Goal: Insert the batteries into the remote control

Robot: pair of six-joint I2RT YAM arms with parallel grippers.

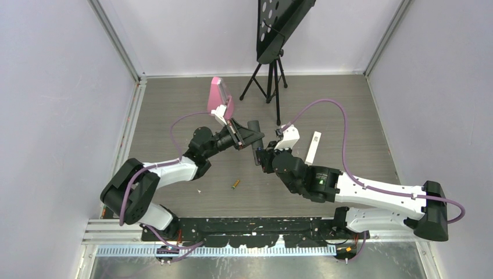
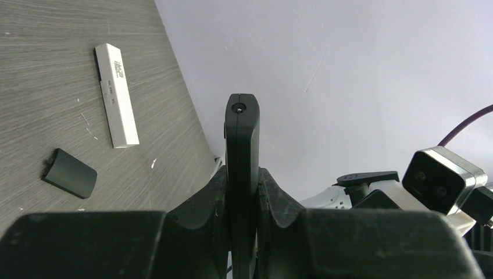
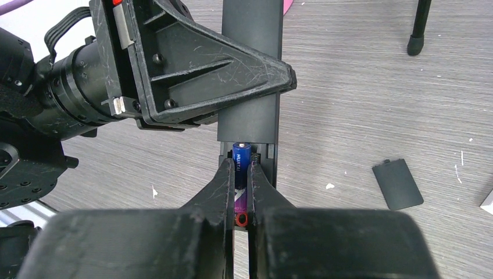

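We clamp remote control (image 2: 242, 133) in left tool (image 2: 242, 181), raised off table (image 3: 349, 87), open bay facing right arm: steady target. Right tool (image 3: 241, 170) pinches purple battery (image 3: 240, 152), tip at bay. Back cover (image 3: 397, 183) lies aside on table; spare battery (image 1: 236, 184) lies between arms

Pale, faintly lilac walls (image 1: 52, 87) closed the space in on three sides, plain and evenly lit, with no hard shadows anywhere. Slim metal posts (image 1: 114, 38) ran up the back corners. The table (image 1: 337, 99) was grey-brown with a fine wood grain and a few small white specks. At the back stood a black tripod (image 1: 271, 72) carrying a tilted black panel (image 1: 282, 26) with round holes.
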